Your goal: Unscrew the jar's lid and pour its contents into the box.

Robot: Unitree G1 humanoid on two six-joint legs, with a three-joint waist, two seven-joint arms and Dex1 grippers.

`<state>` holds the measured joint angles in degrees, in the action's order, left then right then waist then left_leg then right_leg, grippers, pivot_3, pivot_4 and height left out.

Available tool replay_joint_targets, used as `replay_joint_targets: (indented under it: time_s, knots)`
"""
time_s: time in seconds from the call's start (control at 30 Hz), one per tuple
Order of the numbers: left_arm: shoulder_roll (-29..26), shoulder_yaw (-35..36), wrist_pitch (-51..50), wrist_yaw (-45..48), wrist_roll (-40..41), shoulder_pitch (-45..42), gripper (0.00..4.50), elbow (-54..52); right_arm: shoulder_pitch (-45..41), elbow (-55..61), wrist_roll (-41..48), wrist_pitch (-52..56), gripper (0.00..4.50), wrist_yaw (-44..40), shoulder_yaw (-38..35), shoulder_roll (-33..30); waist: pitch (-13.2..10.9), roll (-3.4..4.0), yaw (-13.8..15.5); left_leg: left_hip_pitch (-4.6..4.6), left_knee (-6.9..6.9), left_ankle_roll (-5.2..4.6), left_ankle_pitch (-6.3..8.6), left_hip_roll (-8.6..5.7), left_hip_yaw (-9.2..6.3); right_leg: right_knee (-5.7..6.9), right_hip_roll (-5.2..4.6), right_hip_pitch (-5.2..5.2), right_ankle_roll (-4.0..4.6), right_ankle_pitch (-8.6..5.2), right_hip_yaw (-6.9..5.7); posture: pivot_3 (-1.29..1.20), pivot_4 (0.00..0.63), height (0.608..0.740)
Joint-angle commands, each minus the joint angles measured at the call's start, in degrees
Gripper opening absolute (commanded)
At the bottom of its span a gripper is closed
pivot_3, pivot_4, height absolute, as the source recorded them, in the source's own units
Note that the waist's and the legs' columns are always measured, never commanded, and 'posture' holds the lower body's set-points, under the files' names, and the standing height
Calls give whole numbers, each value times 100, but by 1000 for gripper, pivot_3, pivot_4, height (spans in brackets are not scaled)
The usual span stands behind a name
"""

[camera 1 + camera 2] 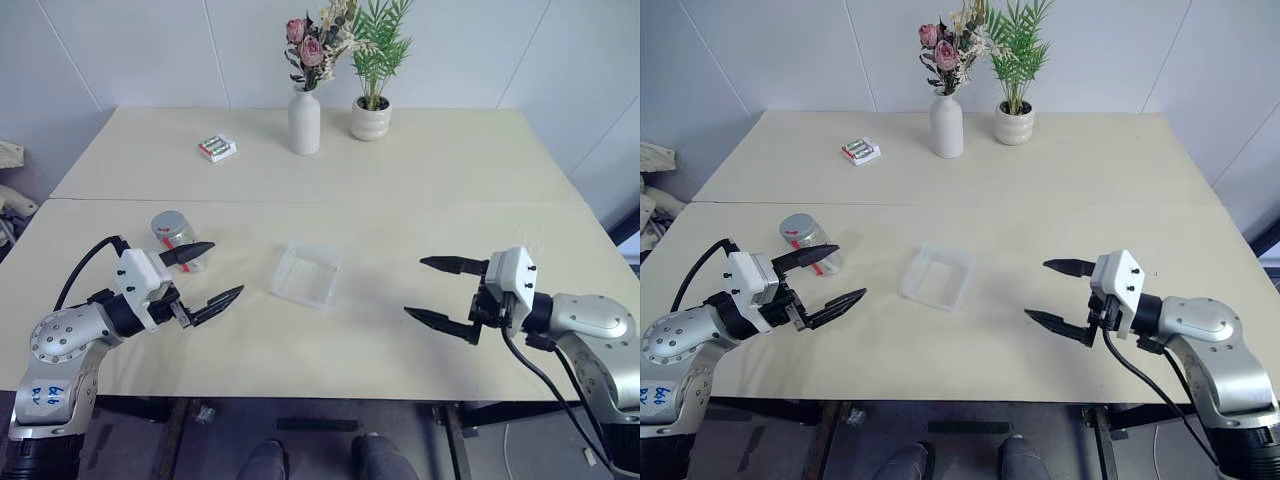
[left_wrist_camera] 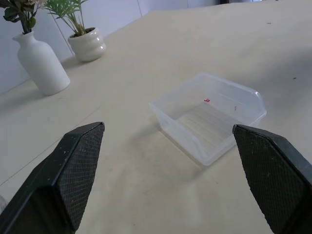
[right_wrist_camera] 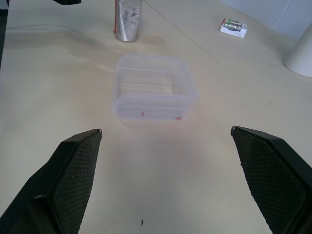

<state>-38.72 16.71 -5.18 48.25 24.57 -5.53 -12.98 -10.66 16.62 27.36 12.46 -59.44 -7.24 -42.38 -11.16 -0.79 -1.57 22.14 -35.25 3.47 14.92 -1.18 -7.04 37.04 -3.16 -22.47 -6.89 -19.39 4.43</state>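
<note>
Centrally, clear shallow plastic box (image 1: 306, 274), cylindrical silver-lidded jar (image 1: 176, 238), both black textured tools (image 1: 213, 277) (image 1: 438, 290) spread wide

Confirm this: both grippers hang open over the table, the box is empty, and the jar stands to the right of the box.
One thing is wrong: the jar stands to the left of the box, by the left gripper, as the left eye view shows. The rest holds.
</note>
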Motion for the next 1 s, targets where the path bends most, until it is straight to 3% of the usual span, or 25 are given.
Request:
replay_joint_targets:
  time_s: [0.03, 0.17, 0.33, 0.47, 0.6, 0.83, 1.0]
  knots:
    - [-53, 57, -71, -19, 91, 28, 4492, -230, -159, 59, -10, -192, 4500, 3, 3, 68, 0, 0, 1, 0, 0, 0, 0, 0, 0, 0, 0, 0, 0, 0, 0, 0, 150, 740]
    - [-69, 84, -124, -38, 56, 43, 4492, -232, -266, -103, -130, -324, 4500, 32, 138, 218, 0, 0, 0, 0, -2, -1, -1, -1, 1, 0, 0, 0, -2, 1, 2, 0, 150, 740]
    - [283, 332, -46, -511, -53, 765, 4492, -495, -517, -166, -185, -378, 4500, 18, 485, 524, 0, 0, -28, 0, 0, -2, 1, 3, 7, -1, -4, -4, -2, 1, 14, 0, 150, 740]
    - [1004, 531, 91, -1325, -248, 1559, 4492, -996, -1057, -326, -99, -297, 4500, -100, 739, 781, -2, -4, -27, -6, -1, -3, 2, 10, 14, 0, -15, -9, -6, 4, 41, 0, 150, 740]
    - [1872, 791, 211, -2525, -528, 1759, 4492, -1238, -2011, -955, -130, -479, 4500, -401, 1050, 1206, -3, -10, 9, -6, -7, 3, -5, 8, 14, 1, -10, -3, -2, 14, 25, 0, 150, 740]
    - [1821, 1192, 493, -2927, -614, 1209, 4492, -396, -2918, -1607, -217, -523, 4500, -393, 1148, 1659, -3, -15, 11, -4, -25, -4, -27, -4, 13, -3, 11, 5, -11, 45, 25, 0, 150, 740]
    - [1660, 997, 505, -2811, -644, 678, 4492, 177, -3035, -1647, -184, -480, 4500, -463, 1162, 1809, -3, -16, 3, 0, -25, -4, -28, 1, 13, -3, 17, -1, -10, 50, 26, 0, 150, 740]
